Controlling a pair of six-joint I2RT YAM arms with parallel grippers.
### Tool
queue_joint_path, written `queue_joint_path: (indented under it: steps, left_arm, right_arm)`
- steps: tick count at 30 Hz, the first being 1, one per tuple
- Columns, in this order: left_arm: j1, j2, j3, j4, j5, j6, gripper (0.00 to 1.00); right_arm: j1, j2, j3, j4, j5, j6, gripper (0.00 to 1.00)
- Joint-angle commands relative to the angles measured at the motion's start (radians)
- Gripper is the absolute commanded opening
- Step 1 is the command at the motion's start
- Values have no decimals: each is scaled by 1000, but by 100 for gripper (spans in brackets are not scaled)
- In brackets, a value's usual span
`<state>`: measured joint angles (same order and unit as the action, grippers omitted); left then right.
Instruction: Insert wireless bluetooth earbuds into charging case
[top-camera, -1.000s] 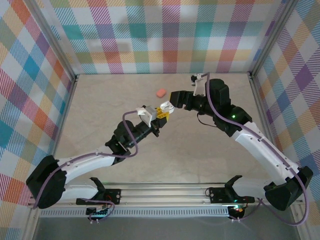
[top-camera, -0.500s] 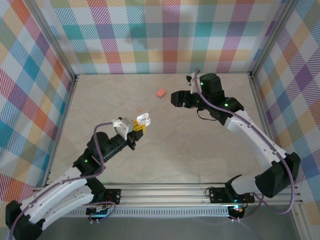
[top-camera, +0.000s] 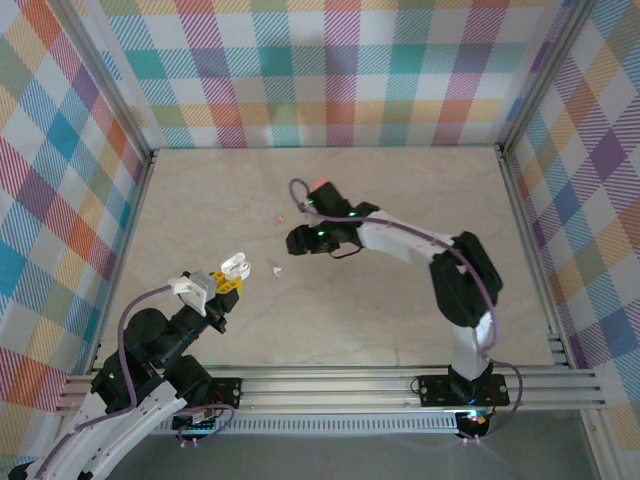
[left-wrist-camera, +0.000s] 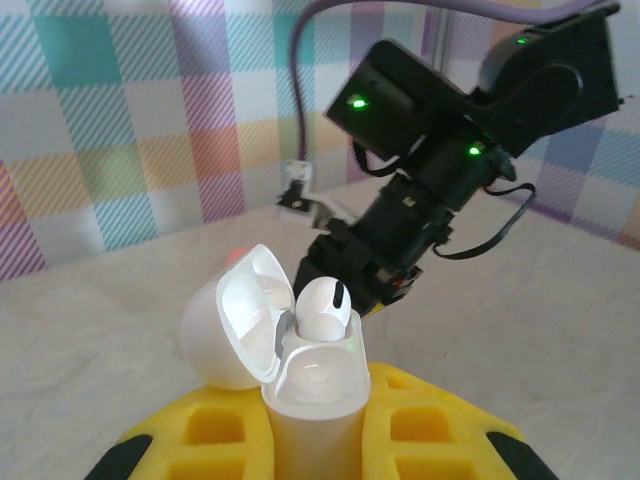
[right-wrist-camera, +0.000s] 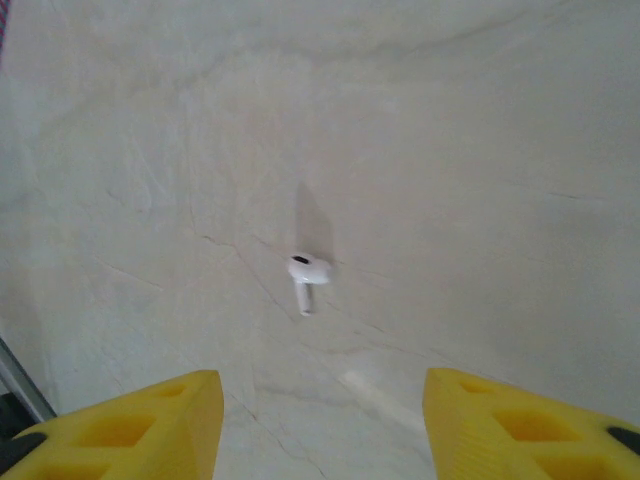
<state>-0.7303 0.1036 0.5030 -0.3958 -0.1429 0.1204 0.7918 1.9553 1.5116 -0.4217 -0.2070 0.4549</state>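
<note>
White and glossy, the loose earbud (right-wrist-camera: 306, 272) lies on the matte, stone-look table (top-camera: 400, 310) near its middle, just ahead of the right gripper (right-wrist-camera: 320, 420), whose yellow fingers stand apart and empty. Its stem points back toward that gripper, the nearer one. The left gripper (left-wrist-camera: 318, 430) clamps the smooth charging case (left-wrist-camera: 315, 385), lid up, one bud (left-wrist-camera: 322, 300) seated.

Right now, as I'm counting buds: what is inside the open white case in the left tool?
One white earbud stands in the white case. Its stem is covered by the case wall; the second socket is in view, empty.
</note>
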Motion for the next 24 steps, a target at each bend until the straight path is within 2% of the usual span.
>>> queue_joint_path:
  steps: [1, 5, 8, 13, 24]
  left_arm:
    - [8, -18, 19, -75, -19, -10, 0]
    - [8, -18, 26, -78, -4, -10, 0]
    - [8, -19, 26, -78, 4, -11, 0]
    - [8, -25, 23, -72, 7, -11, 0]
    - [8, -33, 13, -58, 18, -16, 0]
  right_arm:
    - [50, 104, 120, -83, 32, -59, 52]
    - [61, 226, 257, -187, 39, -96, 50]
    - [66, 274, 332, -261, 41, -118, 52]
    - [79, 318, 398, -352, 87, -133, 53]
    - [99, 420, 557, -453, 88, -108, 50]
